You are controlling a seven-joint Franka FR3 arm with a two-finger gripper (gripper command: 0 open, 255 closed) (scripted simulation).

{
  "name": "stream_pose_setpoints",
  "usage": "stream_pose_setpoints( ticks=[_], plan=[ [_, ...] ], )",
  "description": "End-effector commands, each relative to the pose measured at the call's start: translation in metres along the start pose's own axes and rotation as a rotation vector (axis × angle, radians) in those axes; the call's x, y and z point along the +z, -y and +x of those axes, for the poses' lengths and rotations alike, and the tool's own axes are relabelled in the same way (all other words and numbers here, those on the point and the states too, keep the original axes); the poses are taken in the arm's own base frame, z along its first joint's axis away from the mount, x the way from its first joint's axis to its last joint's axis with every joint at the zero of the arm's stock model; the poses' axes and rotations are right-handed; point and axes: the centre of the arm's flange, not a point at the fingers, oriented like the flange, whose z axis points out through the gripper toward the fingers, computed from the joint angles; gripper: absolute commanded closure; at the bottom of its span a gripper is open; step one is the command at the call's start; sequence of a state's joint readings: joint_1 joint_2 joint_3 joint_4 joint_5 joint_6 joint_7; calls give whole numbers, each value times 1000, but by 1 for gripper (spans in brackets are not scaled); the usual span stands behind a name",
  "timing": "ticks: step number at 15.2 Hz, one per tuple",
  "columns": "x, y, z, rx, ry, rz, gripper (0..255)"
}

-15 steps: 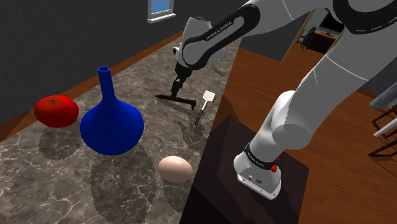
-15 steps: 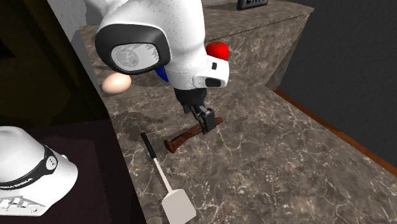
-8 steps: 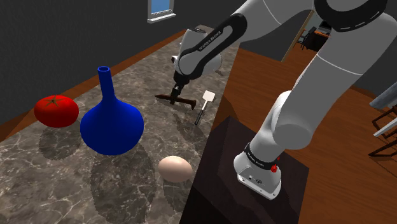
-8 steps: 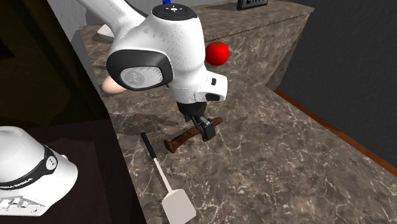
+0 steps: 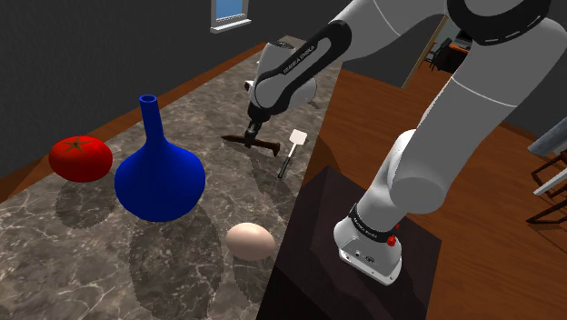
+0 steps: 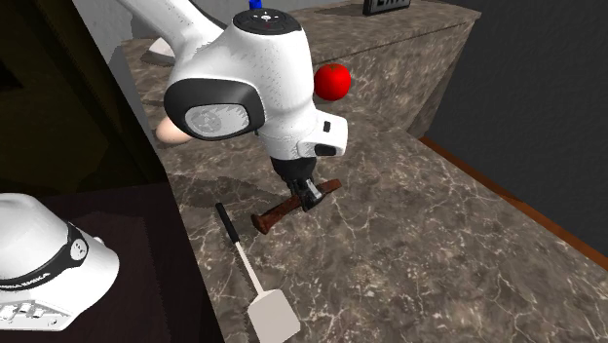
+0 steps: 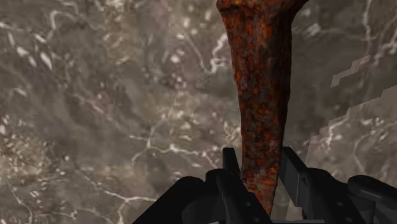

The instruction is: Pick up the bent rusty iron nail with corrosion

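So the black two-finger gripper [image 6: 310, 198] is sitting right down on the bent rusty brown nail [image 6: 283, 208], which is lying flat on the grey marble counter [image 6: 409, 244] near the white spatula [image 6: 271, 317]. Its fingers [image 7: 230, 168] are pinching the shaft, narrow gap. I'm guessing the grasp is finishing, so next is calling for a straight lift. A second ago the gripper was hovering higher.

nail [image 5: 266, 146] on counter [image 5: 209, 100] just beside spatula [image 5: 291, 152], vase [image 5: 159, 177] between tomato [image 5: 81, 158] and egg [image 5: 251, 241], nearer the tomato
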State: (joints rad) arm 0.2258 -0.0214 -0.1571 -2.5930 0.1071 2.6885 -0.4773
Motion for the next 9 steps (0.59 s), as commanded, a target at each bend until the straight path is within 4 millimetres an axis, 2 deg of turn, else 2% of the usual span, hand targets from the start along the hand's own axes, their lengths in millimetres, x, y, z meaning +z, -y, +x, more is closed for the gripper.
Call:
stream_pose_setpoints(
  ticks=[1, 3, 9],
  plan=[
    [0, 0, 0, 0, 1, 0, 255],
    [0, -1, 0, 0, 0, 0, 255],
    [-31, -1, 5, 0, 0, 0, 255]
  ],
)
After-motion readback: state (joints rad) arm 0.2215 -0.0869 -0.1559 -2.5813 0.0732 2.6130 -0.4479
